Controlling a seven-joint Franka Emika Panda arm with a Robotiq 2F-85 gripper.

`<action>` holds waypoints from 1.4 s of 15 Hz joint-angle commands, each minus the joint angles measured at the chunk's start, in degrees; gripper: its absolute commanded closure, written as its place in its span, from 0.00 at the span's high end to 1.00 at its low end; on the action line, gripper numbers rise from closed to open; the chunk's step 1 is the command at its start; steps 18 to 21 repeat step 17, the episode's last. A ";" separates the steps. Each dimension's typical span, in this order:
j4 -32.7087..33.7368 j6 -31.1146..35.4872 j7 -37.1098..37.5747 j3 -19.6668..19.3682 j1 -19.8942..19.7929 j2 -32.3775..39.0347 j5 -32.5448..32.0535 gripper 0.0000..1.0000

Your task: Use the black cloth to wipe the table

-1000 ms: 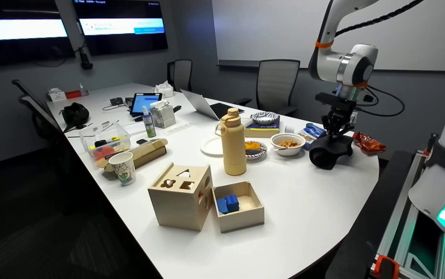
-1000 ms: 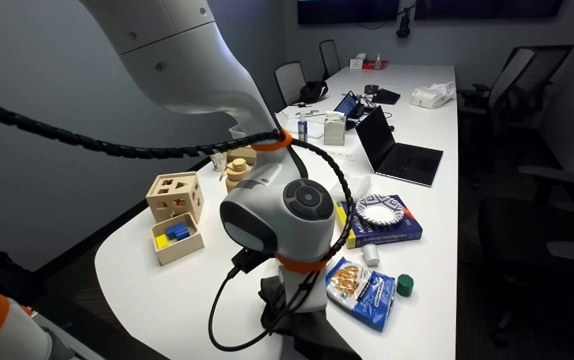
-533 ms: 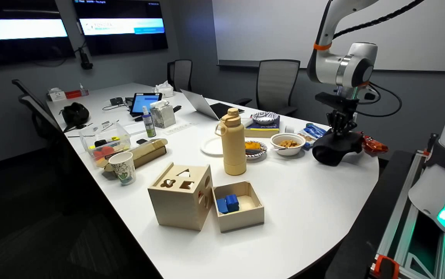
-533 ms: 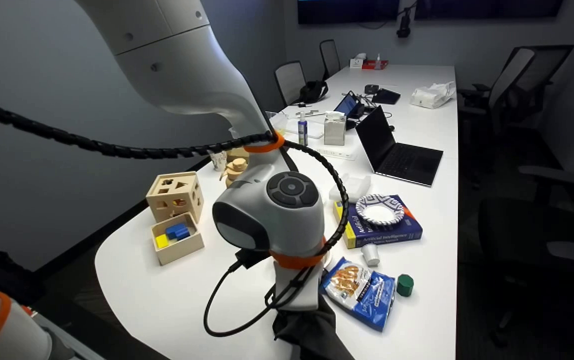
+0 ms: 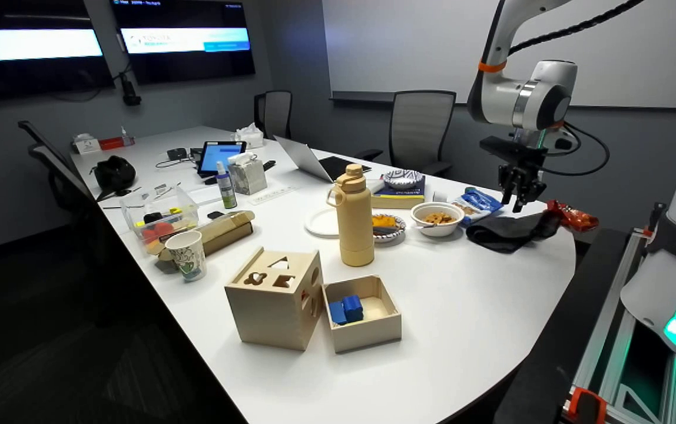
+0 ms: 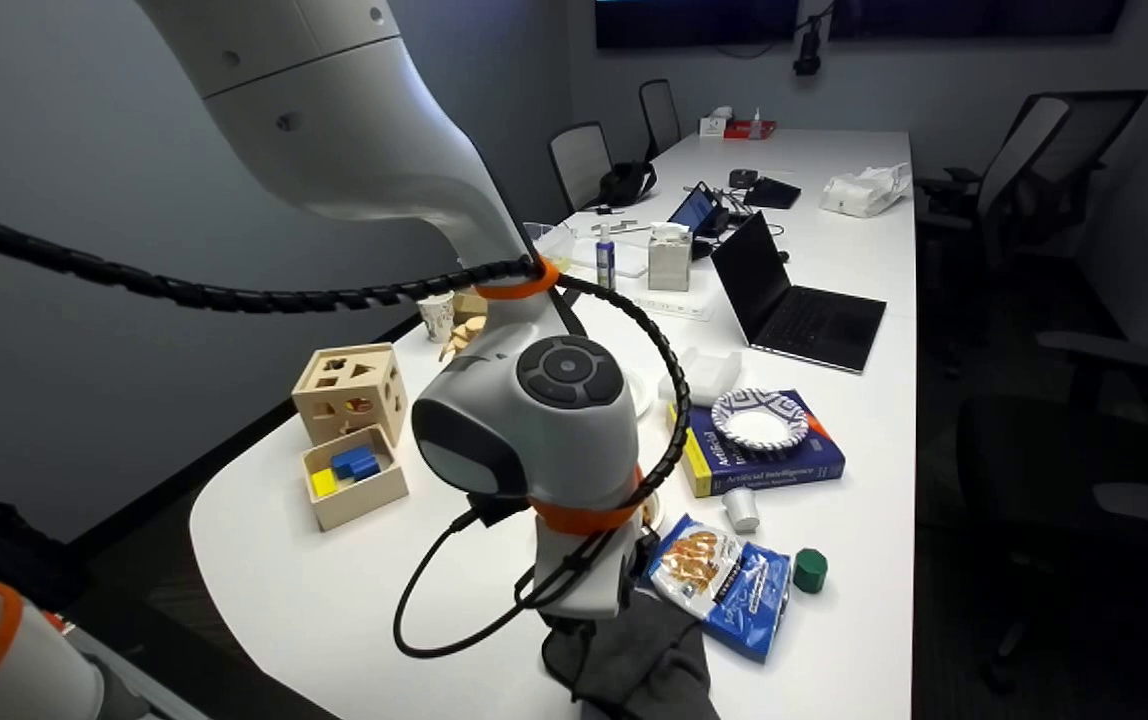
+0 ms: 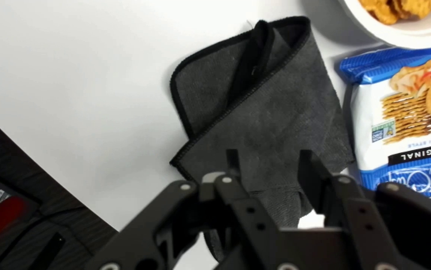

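Observation:
The black cloth (image 7: 260,123) is dark grey with a black stitched edge. It lies folded and creased on the white table (image 5: 432,330) in both exterior views (image 5: 509,234) (image 6: 624,650). My gripper (image 7: 269,155) is open, its two fingers apart with nothing between them. In an exterior view the fingertips (image 5: 512,206) hang a little above the cloth, apart from it. In the wrist view the fingers cover part of the cloth's near portion. In an exterior view the arm's wrist hides the fingers and part of the cloth.
A blue and white cracker bag (image 7: 407,123) lies right beside the cloth. A white bowl of crackers (image 5: 438,227) stands behind it. A red bag (image 5: 578,218) lies at the cloth's far end, near the table edge. A tan bottle (image 5: 355,224) and wooden boxes (image 5: 279,306) stand farther off.
The cloth was bunched up at the fingers and slid toward the red bag. Now it lies lower and flatter, let go, and the open gripper is above it.

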 commanded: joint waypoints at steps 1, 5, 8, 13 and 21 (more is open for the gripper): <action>-3.62 0.27 1.31 -0.88 0.92 -5.26 0.50 0.77; -6.71 -0.77 0.09 -0.36 1.32 -10.79 -0.29 1.00; -9.54 0.29 1.63 -0.18 3.05 -15.57 -2.42 1.00; -10.93 0.32 3.49 0.23 5.40 -19.20 -6.84 1.00; -8.96 -0.35 3.17 0.45 6.27 -18.60 -7.52 1.00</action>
